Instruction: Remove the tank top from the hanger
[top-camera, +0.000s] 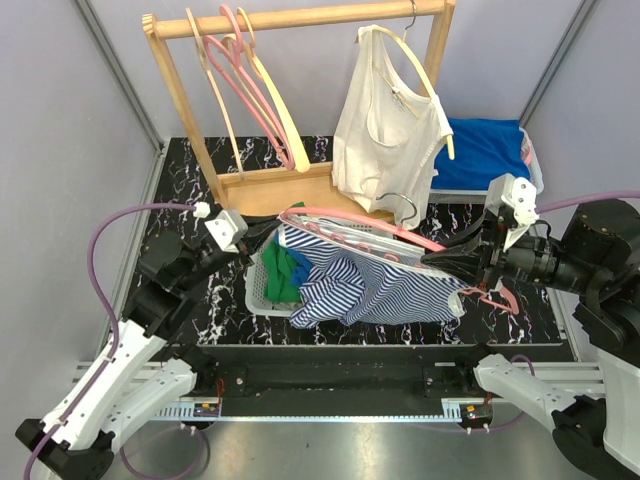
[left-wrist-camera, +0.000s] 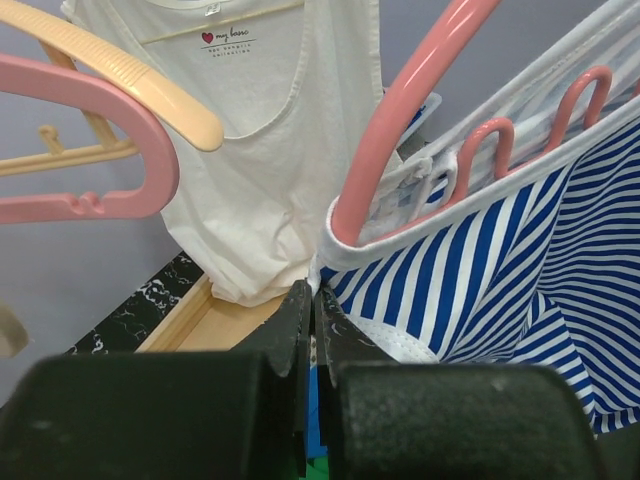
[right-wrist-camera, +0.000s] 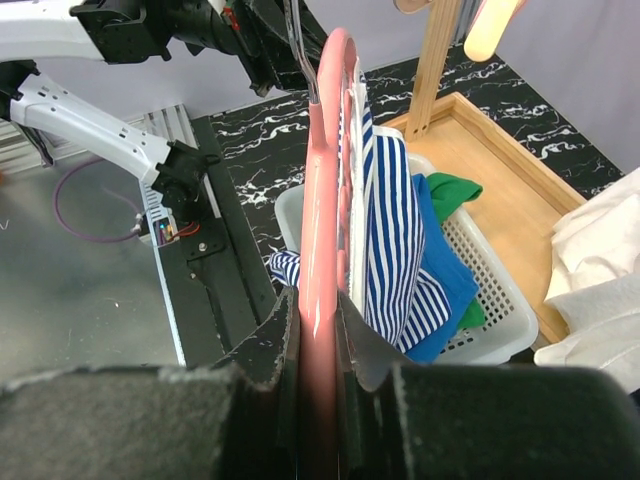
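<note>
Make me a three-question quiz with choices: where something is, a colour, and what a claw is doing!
1. Where is the white top? A in a drawer; B hanging on the wooden rack; C on the floor.
2. What colour is the hanger in the right gripper? A pink; B green; C black.
3. The right gripper is: A wide open; B shut on the hanger; C out of sight.
Answers: B, it dangles from the rack; A, pink shows between the fingers; B, the fingers clamp it.
</note>
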